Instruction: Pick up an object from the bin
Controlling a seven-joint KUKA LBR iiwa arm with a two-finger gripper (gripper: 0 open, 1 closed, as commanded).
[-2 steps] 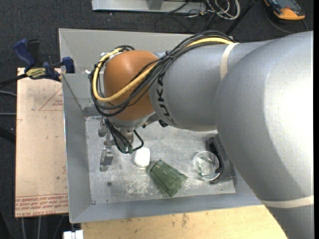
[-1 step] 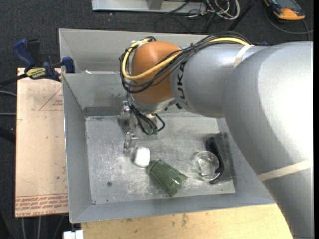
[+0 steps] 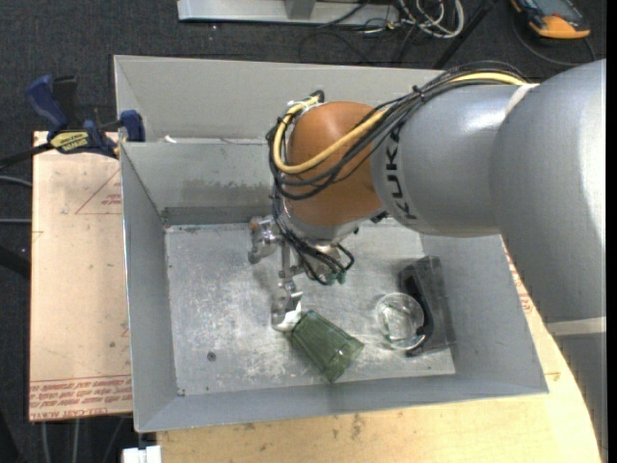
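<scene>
My gripper (image 3: 285, 313) hangs low over the middle of the bin floor, beneath the arm's orange cover. Its tip is right at the upper left corner of a dark green translucent block (image 3: 328, 346), which lies flat near the bin's front wall. Whether the gripper touches the block cannot be told. Nothing shows as held. A clear round glass cup (image 3: 398, 317) lies to the right of the green block.
A black oblong thing (image 3: 427, 295) lies against the clear cup at the bin's right side. The bare grey floor stretches to the left of the gripper. The big arm covers the bin's upper right part.
</scene>
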